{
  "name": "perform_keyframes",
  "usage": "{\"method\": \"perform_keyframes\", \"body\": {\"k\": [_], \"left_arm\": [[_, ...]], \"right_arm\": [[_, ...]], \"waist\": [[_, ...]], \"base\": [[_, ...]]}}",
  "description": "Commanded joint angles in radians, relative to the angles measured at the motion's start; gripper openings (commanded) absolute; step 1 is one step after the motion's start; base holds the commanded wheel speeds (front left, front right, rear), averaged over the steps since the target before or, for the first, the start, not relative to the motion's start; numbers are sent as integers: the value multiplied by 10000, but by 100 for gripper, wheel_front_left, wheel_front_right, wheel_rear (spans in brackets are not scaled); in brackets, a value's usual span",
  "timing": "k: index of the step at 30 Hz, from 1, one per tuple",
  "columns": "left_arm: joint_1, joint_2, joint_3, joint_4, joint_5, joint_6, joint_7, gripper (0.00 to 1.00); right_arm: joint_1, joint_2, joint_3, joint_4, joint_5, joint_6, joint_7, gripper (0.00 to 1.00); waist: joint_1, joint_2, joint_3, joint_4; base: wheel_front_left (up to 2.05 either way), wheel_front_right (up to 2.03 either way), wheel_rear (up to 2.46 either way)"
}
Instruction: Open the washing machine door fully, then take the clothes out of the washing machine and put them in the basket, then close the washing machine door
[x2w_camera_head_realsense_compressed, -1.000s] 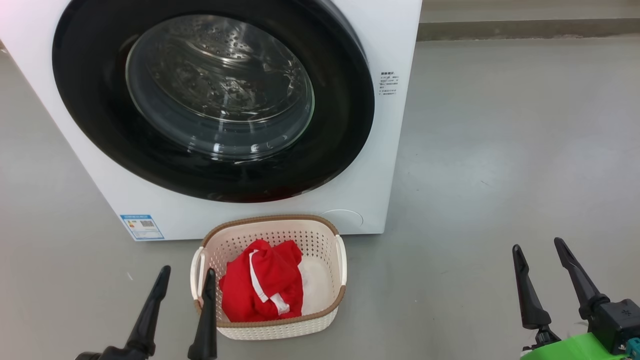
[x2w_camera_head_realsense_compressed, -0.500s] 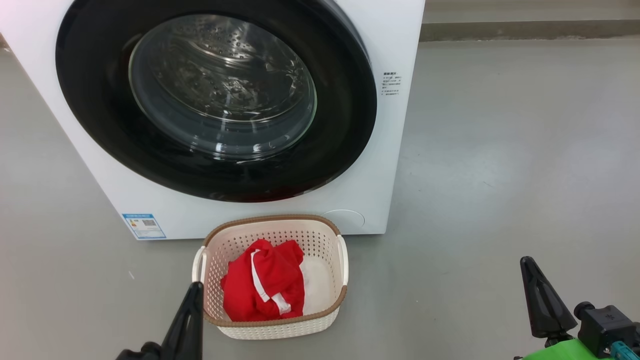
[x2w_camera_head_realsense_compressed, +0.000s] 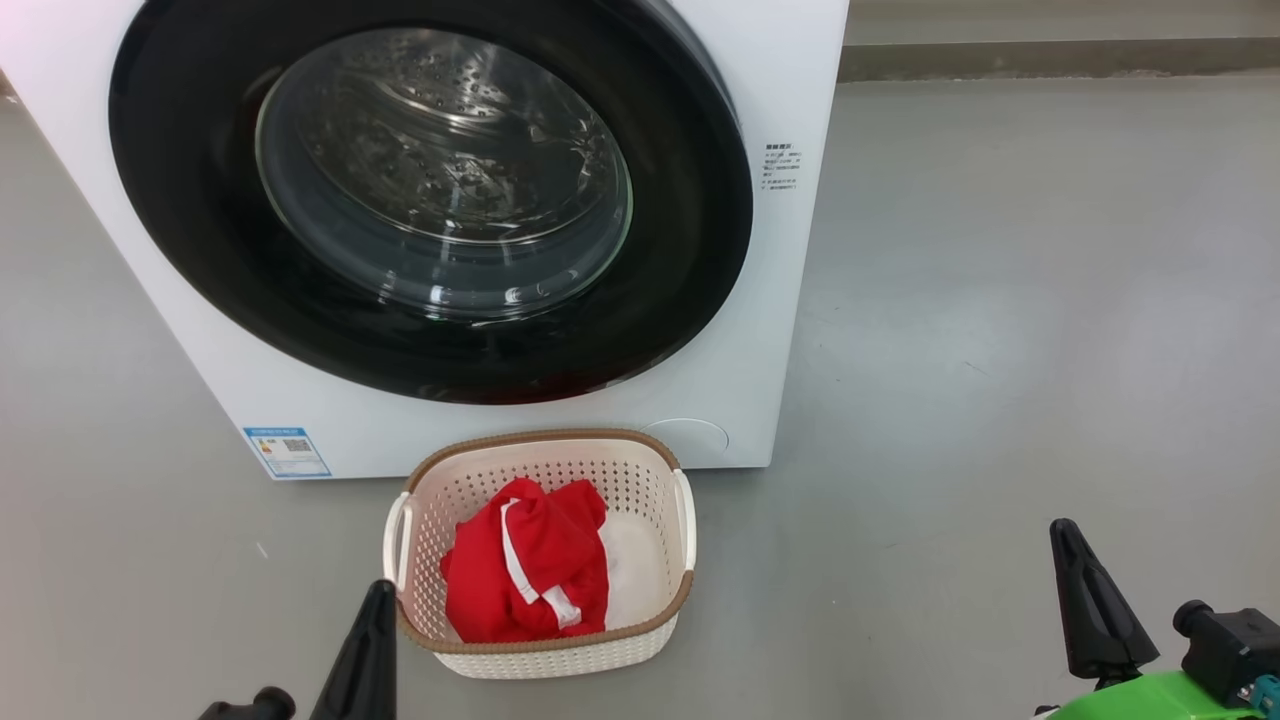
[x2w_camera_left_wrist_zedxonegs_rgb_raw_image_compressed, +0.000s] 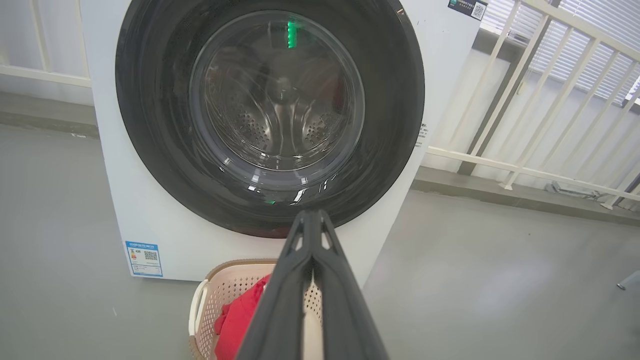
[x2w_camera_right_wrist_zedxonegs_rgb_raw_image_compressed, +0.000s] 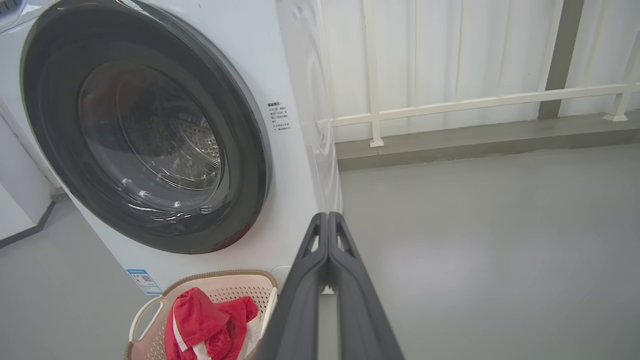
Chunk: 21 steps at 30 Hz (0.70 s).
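washing machine door (x2w_camera_head_realsense_compressed: 440, 170) closed, clothes (x2w_camera_head_realsense_compressed: 520, 570) in basket (x2w_camera_head_realsense_compressed: 550, 662) nearby, left pincer (x2w_camera_left_wrist_zedxonegs_rgb_raw_image_compressed: 311, 215) and right pincer (x2w_camera_right_wrist_zedxonegs_rgb_raw_image_compressed: 328, 216) pinched empty

Glossy black door ring (x2w_camera_head_realsense_compressed: 690, 230), perforated plastic basket (x2w_camera_head_realsense_compressed: 640, 655), soft red cloth (x2w_camera_head_realsense_compressed: 540, 570).

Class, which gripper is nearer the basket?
Left. The left gripper is close beside the basket's left side; the right gripper is well off to its right.

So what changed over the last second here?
The left end effector and right end effector both closed on nothing and sank lower in the head view. The washing machine door stays closed, and the red clothes stay in the basket.
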Motion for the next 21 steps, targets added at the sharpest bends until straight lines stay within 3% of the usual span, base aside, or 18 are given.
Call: {"method": "perform_keyframes", "body": {"k": [1,21], "left_arm": [[-347,105,130,-182,-382,-89,47,0],[-645,241,277,191,-2867,-263,490,0]], "right_arm": [[-288,-83,-6,-189,395,-5,57,0],[-642,-132,-8,56,2759,-11,646,0]], "waist": [[0,-1,3,-2],[0,-1,25,-21]], "base": [[0,0,0],[0,0,0]]}}
